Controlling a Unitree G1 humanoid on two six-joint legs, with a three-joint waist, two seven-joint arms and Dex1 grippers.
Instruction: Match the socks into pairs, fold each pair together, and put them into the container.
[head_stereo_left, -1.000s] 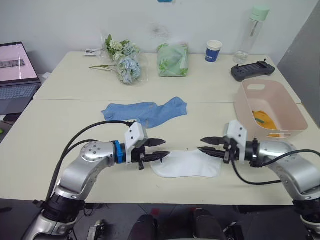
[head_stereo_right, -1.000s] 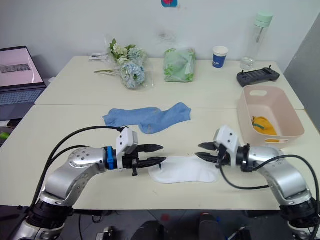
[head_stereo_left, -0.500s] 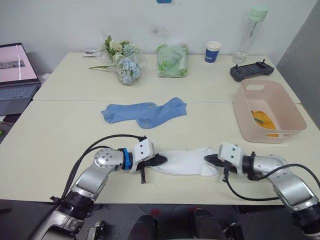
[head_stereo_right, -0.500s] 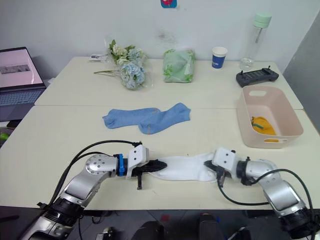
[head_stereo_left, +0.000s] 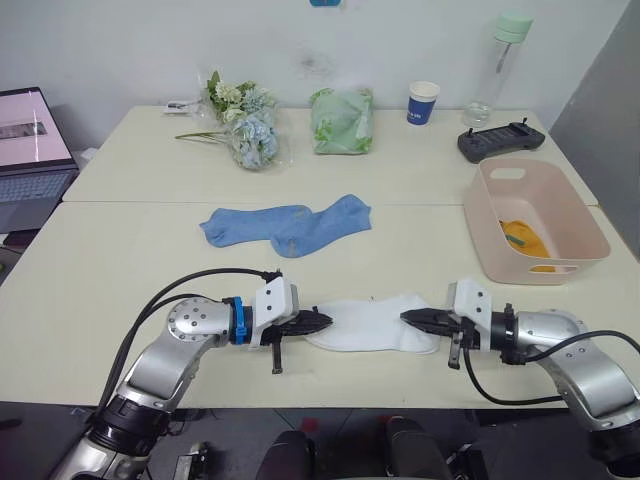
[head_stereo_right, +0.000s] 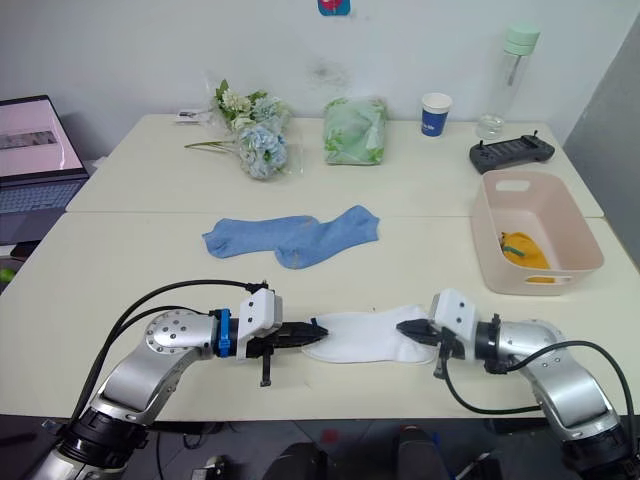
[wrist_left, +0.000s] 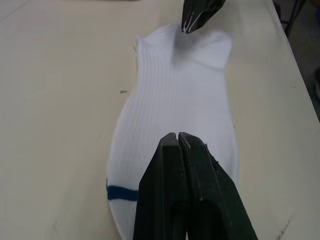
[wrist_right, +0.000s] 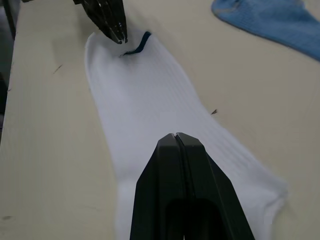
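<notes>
white sock (wrist_left: 180, 95): ribbed knit cloth | table (head_stereo_left: 130, 280): smooth matt | container (head_stereo_left: 580, 235): plastic

Near edge: sock (head_stereo_left: 372, 324) flat between left gripper (head_stereo_left: 322, 322) and right gripper (head_stereo_left: 408, 318). Behind it: two socks (head_stereo_left: 285, 222) overlapping. Right: basin (head_stereo_left: 493, 243), sock (head_stereo_left: 527, 239) inside. Far side: flowers (head_stereo_left: 243, 128), bundle (head_stereo_left: 342, 120), cup (head_stereo_left: 423, 102), bottle (head_stereo_left: 500, 66), controller (head_stereo_left: 501, 141).

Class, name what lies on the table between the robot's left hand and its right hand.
The white sock, stretched flat between the left hand and right hand, seen in both eye views.
</notes>
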